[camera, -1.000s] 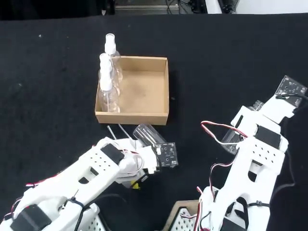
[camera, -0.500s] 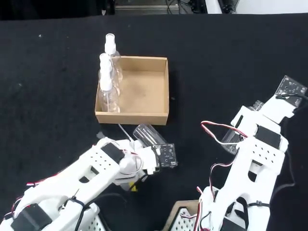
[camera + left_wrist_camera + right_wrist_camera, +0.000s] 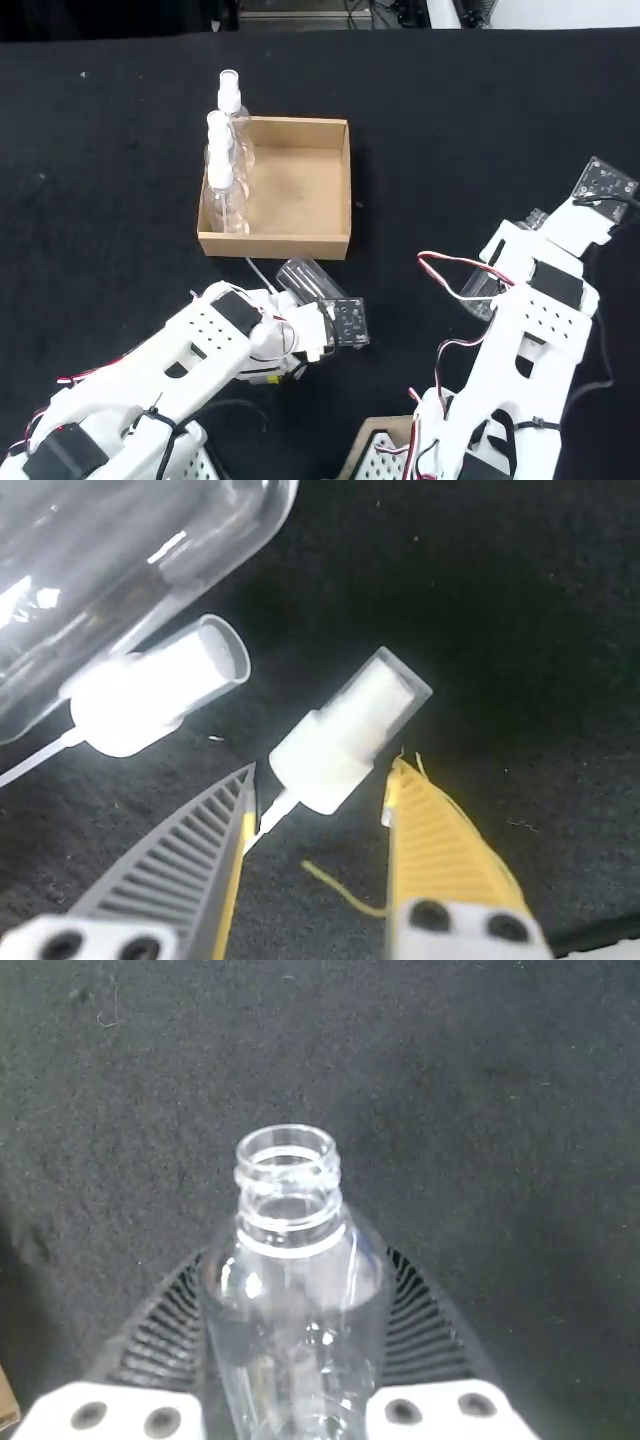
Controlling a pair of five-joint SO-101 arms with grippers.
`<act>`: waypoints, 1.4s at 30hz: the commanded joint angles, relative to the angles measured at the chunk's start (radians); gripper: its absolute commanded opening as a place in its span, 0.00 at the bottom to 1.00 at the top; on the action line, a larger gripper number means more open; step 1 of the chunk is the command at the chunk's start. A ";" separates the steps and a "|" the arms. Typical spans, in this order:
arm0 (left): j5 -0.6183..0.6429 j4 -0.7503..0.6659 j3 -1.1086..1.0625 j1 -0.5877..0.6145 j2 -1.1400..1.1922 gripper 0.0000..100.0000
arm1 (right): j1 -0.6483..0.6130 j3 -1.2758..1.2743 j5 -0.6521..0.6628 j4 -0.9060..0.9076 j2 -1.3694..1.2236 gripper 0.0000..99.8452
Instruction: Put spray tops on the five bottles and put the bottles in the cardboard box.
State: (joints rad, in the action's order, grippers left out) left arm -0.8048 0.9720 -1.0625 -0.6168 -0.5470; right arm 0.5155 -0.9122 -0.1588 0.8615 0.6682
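Three clear bottles with spray tops stand along the left wall of the cardboard box. Another clear bottle lies on the black table just in front of the box, also seen as the bottle. Two loose white spray tops lie beside it. One spray top rests against the bottle. The other spray top lies between the fingers of my left gripper, which is open and straddles it closely. My right gripper is shut on an uncapped bottle, its neck pointing away.
The box's right half holds nothing. A thin dip tube shows on the table in front of the box. A small cardboard piece sits at the near edge between the arm bases.
My left gripper has partly closed and shifted slightly; one of the two dip tubes seen a second ago is now covered by it. The right arm has kept still.
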 commanded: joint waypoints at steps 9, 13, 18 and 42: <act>-0.167 -0.003 0.099 0.010 0.003 0.31 | 0.023 0.039 -0.009 -0.028 -0.002 0.03; -0.169 -0.003 0.096 0.007 0.003 0.31 | 0.023 0.039 -0.009 -0.028 -0.002 0.03; -0.164 -0.077 0.062 0.007 0.003 0.31 | 0.023 0.039 -0.009 -0.028 -0.002 0.03; -0.163 -0.097 0.008 0.015 0.005 0.31 | 0.023 0.039 -0.009 -0.028 -0.002 0.03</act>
State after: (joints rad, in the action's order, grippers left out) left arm -0.9628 0.8907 -1.0625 -0.6168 -0.5439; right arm 0.5155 -0.9122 -0.1588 0.8615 0.6682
